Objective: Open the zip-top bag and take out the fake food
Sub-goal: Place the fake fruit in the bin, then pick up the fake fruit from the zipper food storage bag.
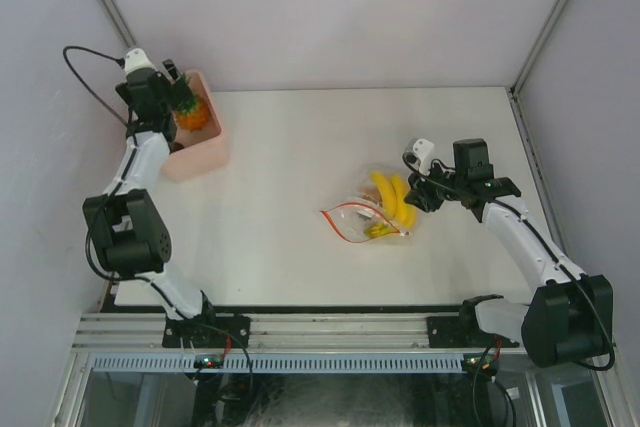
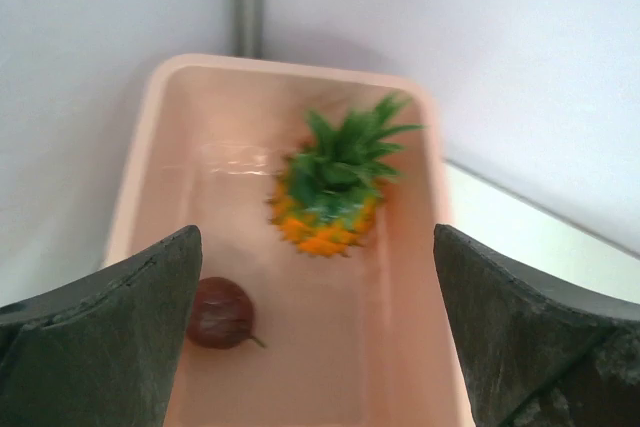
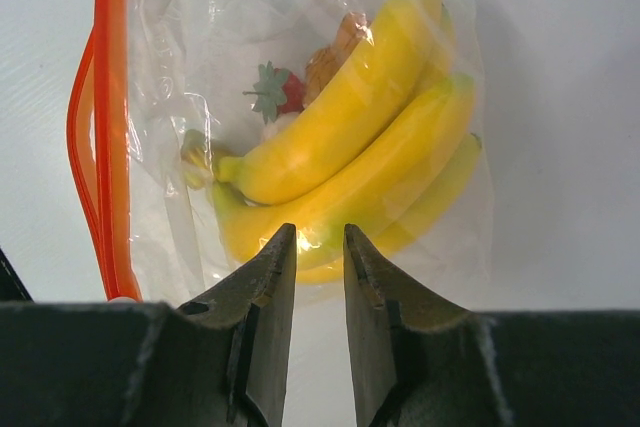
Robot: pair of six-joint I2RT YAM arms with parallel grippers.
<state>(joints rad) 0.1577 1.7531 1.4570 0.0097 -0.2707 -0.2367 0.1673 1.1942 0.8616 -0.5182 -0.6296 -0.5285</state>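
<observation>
Your left hand (image 2: pixel 316 229) is hovering spread wide, the pineapple (image 2: pixel 330 192) lying free in the bin (image 2: pixel 290 67) beneath it, so that piece is out. Your right hand (image 3: pixel 320 232) is hovering part open by the bag's closed end, holding nothing; the bananas (image 3: pixel 350 127) are sitting inside, just beyond its fingertips.

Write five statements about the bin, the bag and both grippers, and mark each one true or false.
1. The pineapple is in the pink bin. True.
2. The left gripper clamps the pineapple. False: its jaws stand wide open above it.
3. The banana bunch is out of the zip-top bag. False: it is inside the bag.
4. The right gripper pinches the zip-top bag. False: it hovers part open by the bag, holding nothing.
5. The pineapple is alone in the pink bin. False: a dark round piece lies near it.
</observation>
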